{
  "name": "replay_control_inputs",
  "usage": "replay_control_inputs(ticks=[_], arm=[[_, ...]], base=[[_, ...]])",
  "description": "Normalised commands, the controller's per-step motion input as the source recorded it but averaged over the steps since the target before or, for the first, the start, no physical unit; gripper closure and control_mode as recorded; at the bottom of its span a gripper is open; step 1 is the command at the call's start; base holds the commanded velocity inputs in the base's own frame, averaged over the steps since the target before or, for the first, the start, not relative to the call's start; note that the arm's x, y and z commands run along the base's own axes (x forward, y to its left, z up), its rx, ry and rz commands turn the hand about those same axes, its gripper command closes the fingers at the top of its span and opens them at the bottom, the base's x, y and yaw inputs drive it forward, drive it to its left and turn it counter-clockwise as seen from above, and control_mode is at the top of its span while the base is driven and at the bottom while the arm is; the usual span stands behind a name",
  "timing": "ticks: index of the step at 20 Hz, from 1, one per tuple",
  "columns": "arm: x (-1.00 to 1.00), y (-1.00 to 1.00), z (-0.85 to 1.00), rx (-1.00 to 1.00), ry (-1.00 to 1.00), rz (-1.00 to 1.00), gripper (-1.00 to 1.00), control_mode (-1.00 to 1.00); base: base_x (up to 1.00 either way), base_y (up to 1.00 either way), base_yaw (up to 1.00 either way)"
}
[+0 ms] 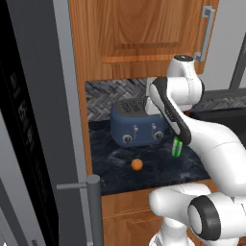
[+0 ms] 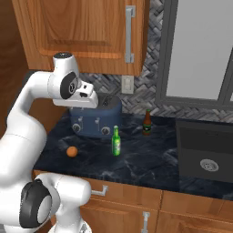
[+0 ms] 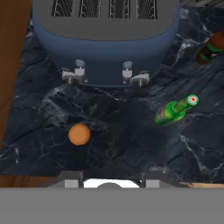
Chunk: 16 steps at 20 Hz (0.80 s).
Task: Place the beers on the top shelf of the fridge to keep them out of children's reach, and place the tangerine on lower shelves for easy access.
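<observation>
Green beer bottle stands at four o'clock from the toaster, tangerine at seven; gripper opening is unclear, and a crooked descent could topple it.

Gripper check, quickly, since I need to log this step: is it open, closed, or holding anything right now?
Gripper: nothing held; it hangs above the counter. Its tips barely show, so open or closed cannot be told.
</observation>
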Motion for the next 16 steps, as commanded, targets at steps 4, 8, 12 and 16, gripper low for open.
replay_control_inputs(ticks=[4, 8, 12, 16], arm=[[-0.11, -0.12, -0.17, 0.02, -0.05, 0.05, -1.0, -1.0], [-0.56, -0.47, -0.43, 0.06, -0.27, 0.22, -1.0, -1.0], [-0.4, -0.37, -0.27, 0.04, -0.37, 0.23, -1.0, -1.0], [-0.2, -0.39, -0.11, 0.06, -0.3, 0.24, -1.0, -1.0]], base=[[0.0, 0.0, 0.0], [0.0, 0.0, 0.0], [0.0, 0.0, 0.0], [0.0, 0.0, 0.0]])
